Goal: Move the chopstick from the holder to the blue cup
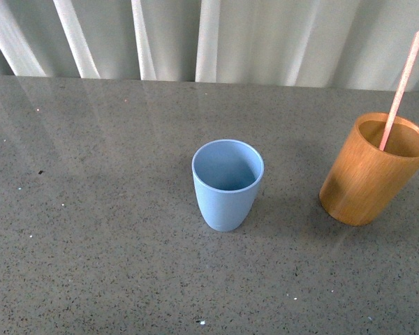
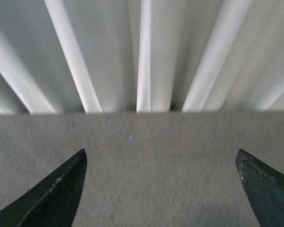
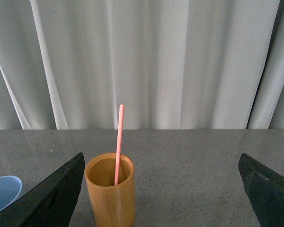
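Chopstick [image 1: 402,87] aslant inside holder [image 1: 366,190], blue cup [image 1: 225,201] nearby

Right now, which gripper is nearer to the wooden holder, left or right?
Right. The right gripper faces the holder, which stands close ahead, off to one side. The left gripper faces only table and curtain; the holder is not in its view.

A staged indoor test space, its exact kind unclear: a speckled grey stone-look bench [image 1: 91,244] is backed along its far edge by a pleated white curtain [image 1: 265,35].
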Available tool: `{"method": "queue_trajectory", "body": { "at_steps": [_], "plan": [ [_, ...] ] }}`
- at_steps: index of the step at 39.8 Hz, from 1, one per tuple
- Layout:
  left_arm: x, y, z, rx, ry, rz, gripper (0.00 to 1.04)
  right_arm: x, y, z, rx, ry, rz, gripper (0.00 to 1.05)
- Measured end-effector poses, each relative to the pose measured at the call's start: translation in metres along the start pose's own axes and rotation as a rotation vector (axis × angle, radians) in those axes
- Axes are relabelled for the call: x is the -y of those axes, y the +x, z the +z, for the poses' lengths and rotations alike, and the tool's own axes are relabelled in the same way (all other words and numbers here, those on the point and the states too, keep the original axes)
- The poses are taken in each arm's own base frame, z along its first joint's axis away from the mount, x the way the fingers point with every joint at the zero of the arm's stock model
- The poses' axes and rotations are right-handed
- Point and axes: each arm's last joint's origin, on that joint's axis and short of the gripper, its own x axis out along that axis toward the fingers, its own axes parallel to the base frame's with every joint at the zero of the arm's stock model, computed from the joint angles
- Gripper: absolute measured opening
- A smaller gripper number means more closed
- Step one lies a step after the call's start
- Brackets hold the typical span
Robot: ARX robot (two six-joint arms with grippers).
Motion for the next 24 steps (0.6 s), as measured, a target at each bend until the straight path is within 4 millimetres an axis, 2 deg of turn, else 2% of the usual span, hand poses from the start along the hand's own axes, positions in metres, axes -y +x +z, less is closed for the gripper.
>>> {"method": "queue_trajectory", "body": {
  "at_steps": [6,9,11,18,24],
  "plan": [
    [-0.021,-0.022,-0.017,0.204,-0.038,-0.006,0.68,0.0,0.0,0.0,0.0,0.0,0.0,0.95],
    [-0.034,-0.037,-0.026,0.229,-0.043,0.01,0.56,0.0,0.0,0.0,0.0,0.0,0.0,0.95],
    [-0.045,-0.049,-0.034,0.234,-0.042,0.02,0.43,0.0,0.0,0.0,0.0,0.0,0.001,0.95],
    [-0.061,-0.078,-0.059,0.218,-0.03,0.002,0.05,0.0,0.0,0.0,0.0,0.0,0.0,0.95],
    [-0.07,-0.093,-0.069,0.225,-0.03,0.014,0.04,0.0,0.0,0.0,0.0,0.0,0.001,0.95]
  ]
}}
